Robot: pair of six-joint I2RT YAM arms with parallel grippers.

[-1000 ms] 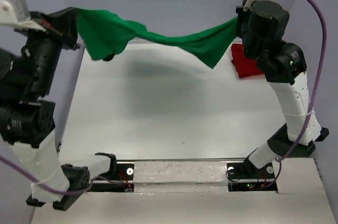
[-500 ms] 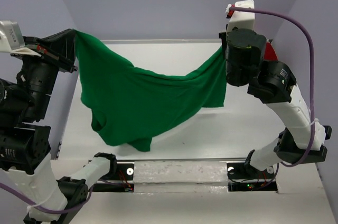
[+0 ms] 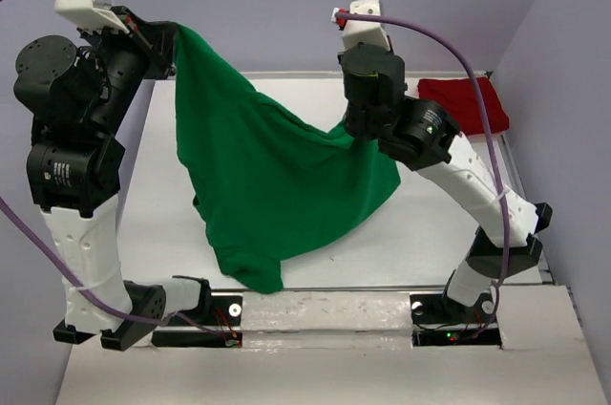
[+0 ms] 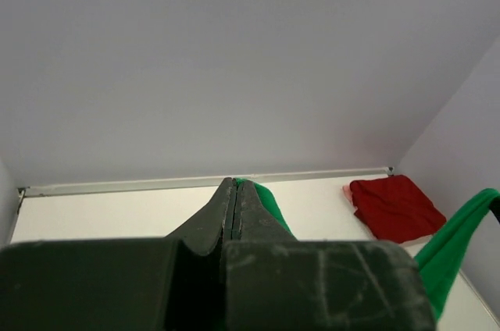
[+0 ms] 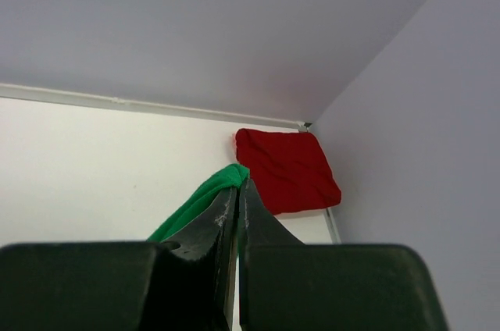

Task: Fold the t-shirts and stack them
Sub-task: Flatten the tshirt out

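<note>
The bright green t-shirt hangs in the air between both grippers, its lower end near the table's front edge. My left gripper is shut on its upper left corner, high at the back left; the cloth shows beside the closed fingertips. My right gripper is shut on its right corner high towards the back, right of centre; the cloth shows at the fingertips. The dark red t-shirt lies folded at the back right corner, also in the left wrist view and right wrist view.
The white table is boxed in by lilac walls at the back and both sides. A metal rail with the arm bases runs along the front edge.
Both grippers have sunk slightly and moved inward, the right one leftward away from the red shirt. The green shirt hangs lower and more upright, now a long drape.
</note>
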